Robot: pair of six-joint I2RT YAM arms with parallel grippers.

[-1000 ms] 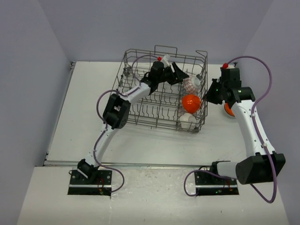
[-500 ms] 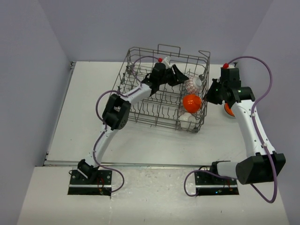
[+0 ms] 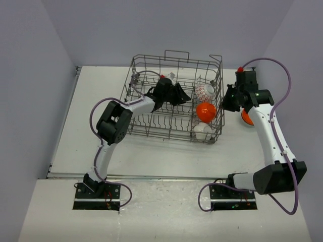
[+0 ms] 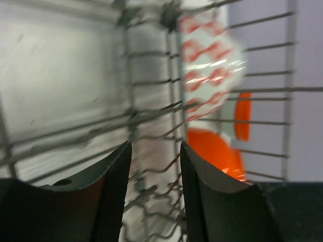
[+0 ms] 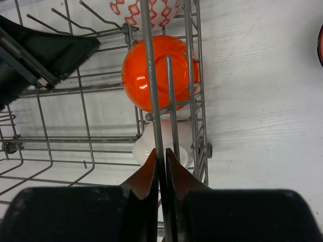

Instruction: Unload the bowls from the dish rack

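The grey wire dish rack stands mid-table. Along its right side stand a white bowl with red pattern, an orange bowl and a plain white bowl. My left gripper is open and empty inside the rack, left of the patterned bowl and the orange bowl. My right gripper is shut on a rim wire on the rack's right side, above the orange bowl and the white bowl. No blue-teal bowl is in view.
A second orange bowl lies on the table right of the rack, partly hidden by my right arm. The enclosure's walls stand close at the left, back and right. The rack's loop handle rises at its far side.
The rack has turned squarer to the table and shifted slightly. My left gripper has drawn back left and nearer inside it, its elbow swinging left. My right gripper has kept its hold on the rim.
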